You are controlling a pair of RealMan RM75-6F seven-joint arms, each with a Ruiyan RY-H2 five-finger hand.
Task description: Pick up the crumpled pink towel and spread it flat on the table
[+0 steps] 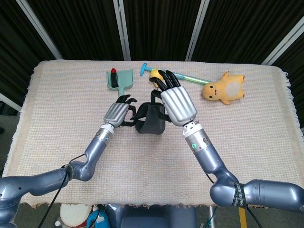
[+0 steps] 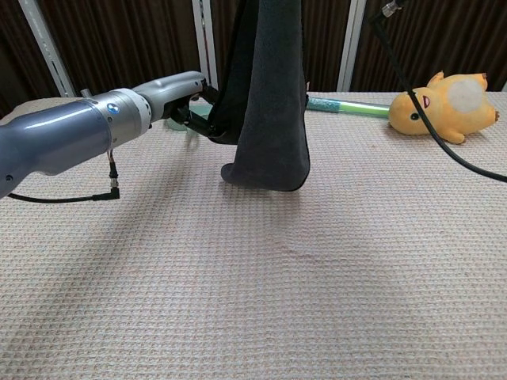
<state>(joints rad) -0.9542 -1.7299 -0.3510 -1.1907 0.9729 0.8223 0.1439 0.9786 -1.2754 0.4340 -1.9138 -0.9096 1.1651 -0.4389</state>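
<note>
The towel point(image 1: 151, 122) looks dark grey, not pink, in both views. It hangs in a long fold point(image 2: 269, 111) with its bottom edge just above the woven table cover point(image 2: 253, 285). My right hand point(image 1: 176, 102) holds its top from above at mid-table; the chest view cuts that hand off. My left hand point(image 1: 118, 113) reaches in from the left with fingers curled on the towel's left edge, and it shows too in the chest view point(image 2: 181, 93), where that edge is drawn out toward it.
A green dustpan point(image 1: 118, 78) with a red object lies behind the left hand. A green-and-blue stick toy point(image 1: 183, 76) and a yellow plush point(image 1: 223, 88) lie at the back right. A black cable point(image 2: 428, 127) hangs in front of the plush.
</note>
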